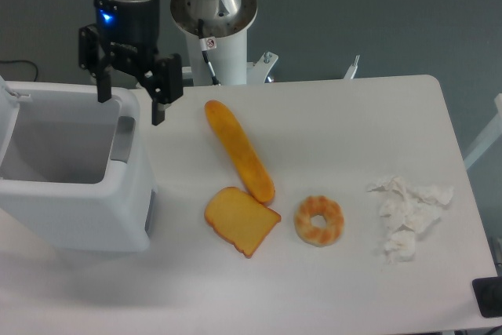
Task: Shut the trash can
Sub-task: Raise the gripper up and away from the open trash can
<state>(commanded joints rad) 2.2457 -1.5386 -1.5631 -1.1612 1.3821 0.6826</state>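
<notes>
While the trash can [74, 186] stands open | gripper [130, 103] hovers above its far right rim — fingers apart, holding nothing | lid [6, 119] lies left of the fingers — upright.

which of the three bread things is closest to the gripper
The long baguette: its upper end lies just right of the open gripper. The toast slice and the ring-shaped bagel lie farther toward the table's front edge.

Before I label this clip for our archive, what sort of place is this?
Probably a robotics lab test bench: a bare white table carries a boxy white plastic trash can, a long toy baguette and crumpled white tissue, with the black two-finger gripper above the can.
</notes>
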